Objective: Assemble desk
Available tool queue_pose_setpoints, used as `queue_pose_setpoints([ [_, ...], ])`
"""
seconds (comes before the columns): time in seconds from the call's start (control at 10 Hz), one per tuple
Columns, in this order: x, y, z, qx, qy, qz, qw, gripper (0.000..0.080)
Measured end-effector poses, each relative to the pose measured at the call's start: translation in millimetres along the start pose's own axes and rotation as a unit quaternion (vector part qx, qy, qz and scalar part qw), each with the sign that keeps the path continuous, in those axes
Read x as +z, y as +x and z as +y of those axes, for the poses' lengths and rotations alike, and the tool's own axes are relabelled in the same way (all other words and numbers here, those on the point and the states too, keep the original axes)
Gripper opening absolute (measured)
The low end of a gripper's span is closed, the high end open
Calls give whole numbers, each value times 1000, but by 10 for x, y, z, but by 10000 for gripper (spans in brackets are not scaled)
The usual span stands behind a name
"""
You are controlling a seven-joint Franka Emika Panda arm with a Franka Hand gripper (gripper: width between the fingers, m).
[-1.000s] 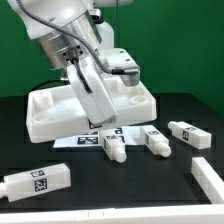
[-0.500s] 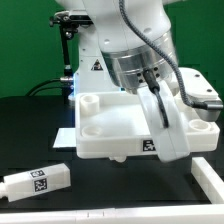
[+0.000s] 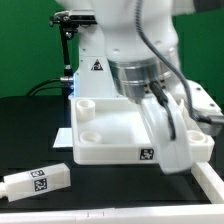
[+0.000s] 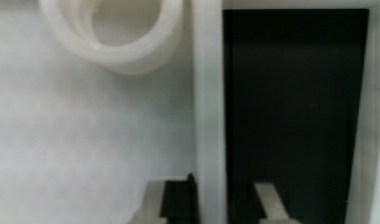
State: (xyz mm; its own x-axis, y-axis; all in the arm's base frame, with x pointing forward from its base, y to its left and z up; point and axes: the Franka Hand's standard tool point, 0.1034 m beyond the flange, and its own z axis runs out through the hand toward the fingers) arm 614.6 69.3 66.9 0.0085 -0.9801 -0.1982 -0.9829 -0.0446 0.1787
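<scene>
The white desk top (image 3: 110,135) fills the middle of the exterior view, underside up, with round corner sockets (image 3: 87,103) and a tag (image 3: 146,153) on its near edge. My gripper (image 3: 172,126) is shut on the desk top's rim at the exterior view's right side. In the wrist view the gripper (image 4: 219,200) has one finger on each side of the thin rim wall (image 4: 205,100), with a socket (image 4: 112,35) on the top's inner face beyond. One tagged white leg (image 3: 38,180) lies at the lower left. The other legs are hidden.
A sliver of the marker board (image 3: 63,137) shows beside the desk top's left edge. A white block (image 3: 210,182) sits at the lower right corner. The arm's base (image 3: 95,60) and a black stand (image 3: 66,45) are behind, in front of a green backdrop.
The desk top has moved toward the exterior view's right and nearer with the gripper. It now covers the marker board and the legs that lay in front of it.
</scene>
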Motion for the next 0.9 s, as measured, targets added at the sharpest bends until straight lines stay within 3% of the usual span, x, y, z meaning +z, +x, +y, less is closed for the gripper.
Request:
queue_pose_setpoints([
  [0.2,1,-102,-57,-21,0,22,1000,54],
  [0.5,23,-66,-46,-17,-2,22,1000,54],
  [0.9,203,153,-124,-6,-9,31,999,54],
])
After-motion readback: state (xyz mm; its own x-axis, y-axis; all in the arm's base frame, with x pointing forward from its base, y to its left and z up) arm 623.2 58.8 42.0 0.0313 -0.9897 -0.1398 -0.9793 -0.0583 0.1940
